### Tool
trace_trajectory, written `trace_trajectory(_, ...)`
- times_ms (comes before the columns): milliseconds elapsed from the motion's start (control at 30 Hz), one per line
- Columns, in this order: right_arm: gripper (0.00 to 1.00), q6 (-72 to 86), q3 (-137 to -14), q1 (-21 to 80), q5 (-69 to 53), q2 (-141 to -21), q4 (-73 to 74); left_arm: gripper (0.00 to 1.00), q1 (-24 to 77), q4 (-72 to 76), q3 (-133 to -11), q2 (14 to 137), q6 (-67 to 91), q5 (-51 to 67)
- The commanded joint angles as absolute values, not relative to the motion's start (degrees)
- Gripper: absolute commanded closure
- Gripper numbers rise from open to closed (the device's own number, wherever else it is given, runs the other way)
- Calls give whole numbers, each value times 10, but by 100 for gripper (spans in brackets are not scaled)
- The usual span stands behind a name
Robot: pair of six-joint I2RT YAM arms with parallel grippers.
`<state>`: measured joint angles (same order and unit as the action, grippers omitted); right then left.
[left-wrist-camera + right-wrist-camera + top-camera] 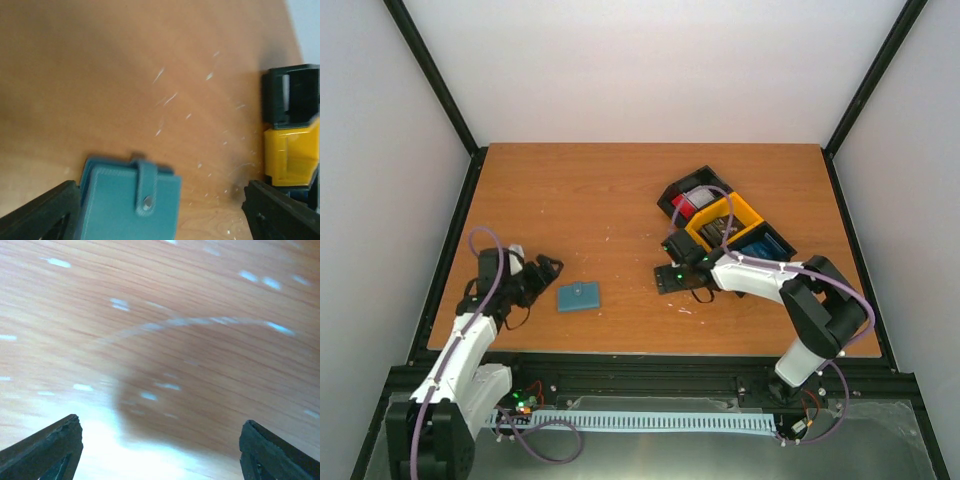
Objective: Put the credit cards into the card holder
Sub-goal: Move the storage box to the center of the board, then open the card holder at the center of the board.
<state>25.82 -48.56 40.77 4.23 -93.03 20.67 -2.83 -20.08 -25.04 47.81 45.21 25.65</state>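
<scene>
The card holder (579, 296) lies flat and shut on the table (570, 190), near-left of centre. Its snap tab (145, 192) is fastened on the upper face. The long axis runs left–right, with the right end tipped slightly far. The tab seems to cross from the far long edge at mid-length, so the holder probably opens there, though the overhead view is too small to be sure.

The left gripper (160, 200) is just beside the holder on its far-left side, fingers spread wide and gripping nothing. In the wrist view the holder sits off toward one finger; contact cannot be told.

The right gripper (160, 440) has its fingers wide apart and empty, above bare wood at the near-left of the tray (725, 220). Of the credit cards, a red card (692, 203) shows in the tray's far compartment, well apart from the holder.

The step in hand is judged to be unsnapping and opening the holder. To do it well:
- Centre the holder between the fingers first.
- Work the tab's free end rather than pinching the whole body.
- Press down lightly, since a thin flat holder will likely skate on smooth wood.
- Bring a card over only once a pocket lies open.
</scene>
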Motion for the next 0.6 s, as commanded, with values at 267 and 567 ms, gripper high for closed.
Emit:
trace_trajectory(267, 30, 207, -701, 520, -152, -1087, 111, 28, 39, -217, -161, 495, 580, 199)
trace_trajectory(567, 40, 233, -722, 524, -126, -1116, 104, 56, 44, -107, -188, 621, 514, 289)
